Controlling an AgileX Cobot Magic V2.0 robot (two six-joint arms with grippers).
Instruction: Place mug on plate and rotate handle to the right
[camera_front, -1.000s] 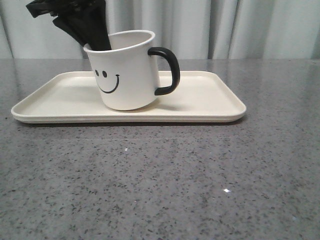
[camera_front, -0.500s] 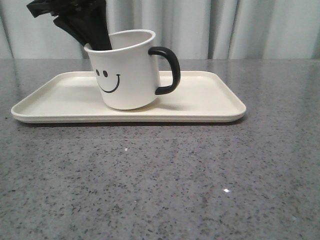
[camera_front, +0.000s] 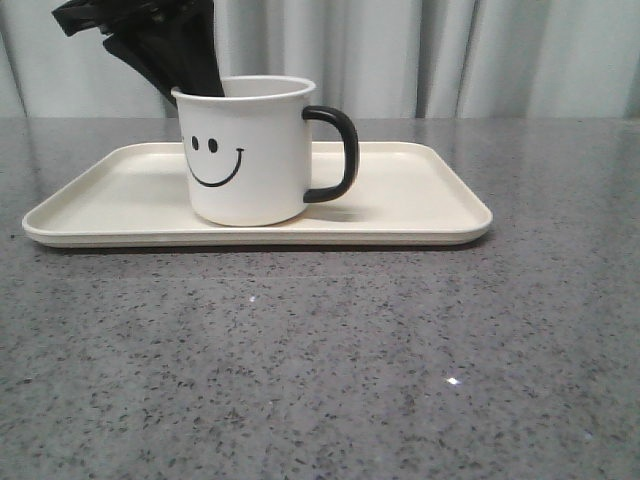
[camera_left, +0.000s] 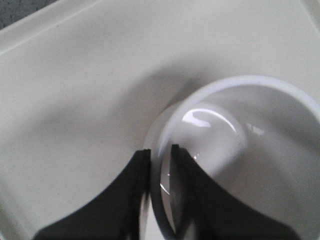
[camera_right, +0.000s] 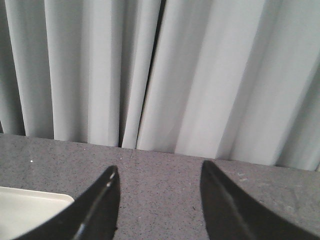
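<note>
The left gripper (camera_left: 159, 157) is closed on the rim of the mug (camera_front: 245, 150), which stands upright on the plate (camera_front: 420, 200), its handle (camera_front: 335, 153) pointing right. The right gripper (camera_right: 159, 180) is open above the worktop (camera_front: 320, 350).

- A grey speckled stone-look table (camera_front: 330, 370) fills the front view, running back to a pale pleated curtain (camera_front: 450, 55).
- One thing lies directly on the table: a cream rectangular plate (camera_front: 420, 205) with rounded corners and a low raised rim, lying flat, long side facing the camera.
- Relative to the plate, bare tabletop shows in front, on both sides, and in a narrow strip behind.
- In the right wrist view, a corner of the plate (camera_right: 30, 212) rests on the same grey surface.
</note>
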